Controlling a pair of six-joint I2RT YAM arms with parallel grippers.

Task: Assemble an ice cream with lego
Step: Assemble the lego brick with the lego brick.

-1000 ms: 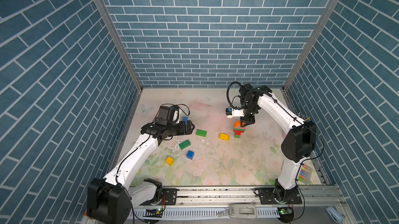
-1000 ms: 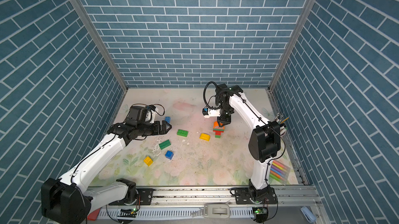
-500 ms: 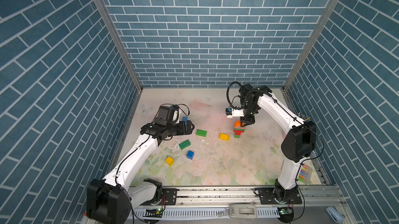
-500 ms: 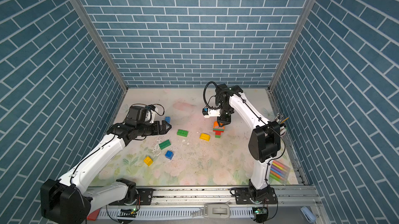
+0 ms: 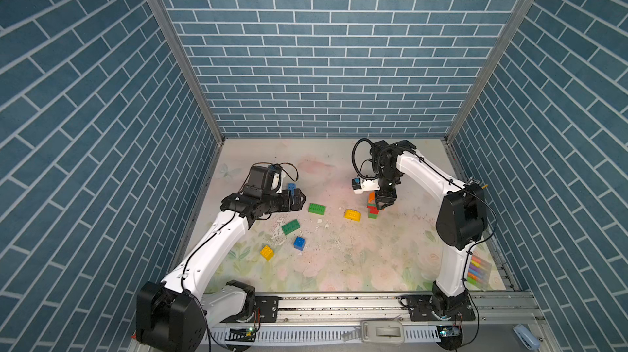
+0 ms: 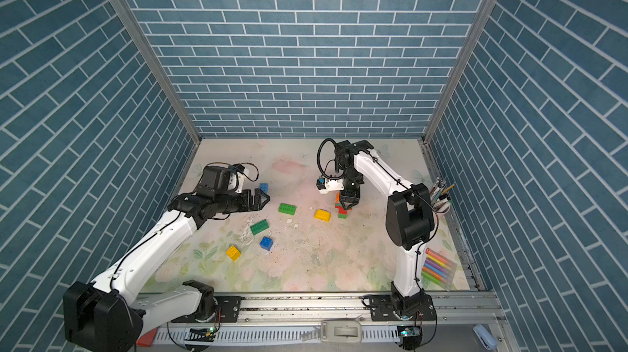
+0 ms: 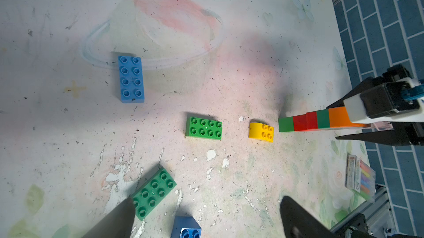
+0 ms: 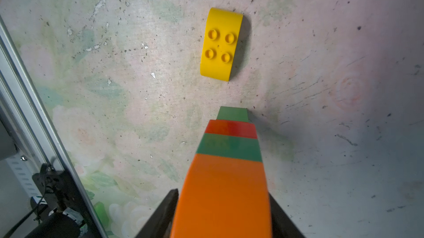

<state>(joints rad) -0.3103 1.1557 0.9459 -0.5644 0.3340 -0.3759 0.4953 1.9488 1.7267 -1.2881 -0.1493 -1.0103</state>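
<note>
My left gripper point(image 5: 298, 200) is spread wide and empty, toward the desk's point(image 5: 339, 265) left edge. My right gripper point(image 5: 380, 206) straddles the orange piece point(image 8: 222, 197); grasping or not, I cannot tell.

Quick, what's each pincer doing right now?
Left pincer: open, empty.
Right pincer: open around the orange piece, apparently not gripping it.

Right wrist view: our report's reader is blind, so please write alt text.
An orange round-topped piece caps a green, red and green lego stack, seen from above between the black fingers of the right gripper. A yellow round-topped piece lies apart on the scuffed floral mat.
</note>
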